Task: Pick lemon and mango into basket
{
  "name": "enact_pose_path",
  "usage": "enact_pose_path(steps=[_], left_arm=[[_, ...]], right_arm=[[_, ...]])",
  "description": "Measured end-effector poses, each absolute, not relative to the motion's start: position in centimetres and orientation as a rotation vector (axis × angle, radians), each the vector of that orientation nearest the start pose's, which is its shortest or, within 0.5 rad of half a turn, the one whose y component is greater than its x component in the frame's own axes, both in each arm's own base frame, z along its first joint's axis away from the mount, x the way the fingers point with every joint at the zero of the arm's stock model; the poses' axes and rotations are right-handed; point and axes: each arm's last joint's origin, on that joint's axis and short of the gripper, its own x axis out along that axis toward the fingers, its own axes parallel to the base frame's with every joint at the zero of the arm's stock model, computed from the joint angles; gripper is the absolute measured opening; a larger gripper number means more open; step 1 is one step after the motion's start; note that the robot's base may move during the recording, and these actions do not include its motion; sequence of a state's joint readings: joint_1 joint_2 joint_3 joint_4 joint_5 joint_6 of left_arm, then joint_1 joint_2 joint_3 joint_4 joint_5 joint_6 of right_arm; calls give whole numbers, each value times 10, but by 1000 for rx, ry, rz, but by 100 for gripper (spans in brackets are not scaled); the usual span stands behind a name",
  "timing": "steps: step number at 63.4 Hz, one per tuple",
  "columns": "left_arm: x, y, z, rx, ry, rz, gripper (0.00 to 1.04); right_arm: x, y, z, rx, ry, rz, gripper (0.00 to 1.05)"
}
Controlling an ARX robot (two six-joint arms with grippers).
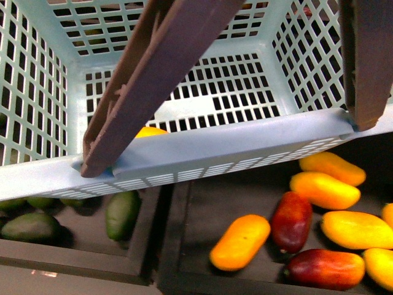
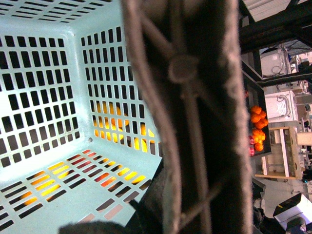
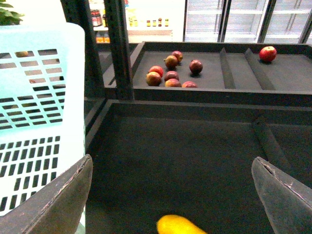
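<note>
The basket (image 1: 245, 144) is hanging tilted just above the trays (image 1: 206, 203), so drops are short. Its handle (image 2: 195, 122) is filling the left wrist view; whether the left gripper's jaws are clamping it cannot be told. What is likely the lemon (image 1: 150, 131) is already lying inside. The right gripper (image 3: 171, 163) is hovering with jaws wide over what is probably the mango (image 3: 178, 225), readying a grasp.

Yellow fruit (image 1: 150, 131) mostly behind the basket (image 1: 245, 147) rim, kind unclear; handle (image 2: 195, 122) blurred up close
</note>
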State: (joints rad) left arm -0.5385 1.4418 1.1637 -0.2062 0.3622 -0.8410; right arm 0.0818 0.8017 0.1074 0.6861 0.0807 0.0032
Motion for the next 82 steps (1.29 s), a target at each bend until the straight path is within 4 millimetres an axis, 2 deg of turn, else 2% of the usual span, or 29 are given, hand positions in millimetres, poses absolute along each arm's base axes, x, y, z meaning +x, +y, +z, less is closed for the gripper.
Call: enact_pose_path(steps=[19, 28, 34, 40, 46, 50, 59, 69, 82], left_arm=[[274, -169, 312, -717, 814, -586, 5], [272, -172, 312, -725, 829, -603, 5], [271, -173, 312, -721, 835, -620, 5], [271, -174, 312, -734, 846, -622, 5], [270, -175, 312, -730, 845, -625, 5], [270, -175, 312, -731, 843, -619, 5], [272, -173, 312, -725, 828, -596, 5], [271, -173, 312, -724, 832, -607, 5], [271, -173, 312, -725, 838, -618, 5]], right_arm=[[160, 11, 182, 13, 17, -11, 96], [177, 5, 189, 148, 405, -443, 96], [180, -8, 179, 215, 536, -501, 96], [193, -26, 169, 275, 562, -467, 96], [210, -52, 163, 251, 545, -436, 96], [225, -77, 157, 179, 541, -407, 96], [243, -108, 134, -21, 622, -287, 96], [255, -117, 99, -255, 769, -92, 96], [274, -113, 62, -540, 888, 167, 96]])
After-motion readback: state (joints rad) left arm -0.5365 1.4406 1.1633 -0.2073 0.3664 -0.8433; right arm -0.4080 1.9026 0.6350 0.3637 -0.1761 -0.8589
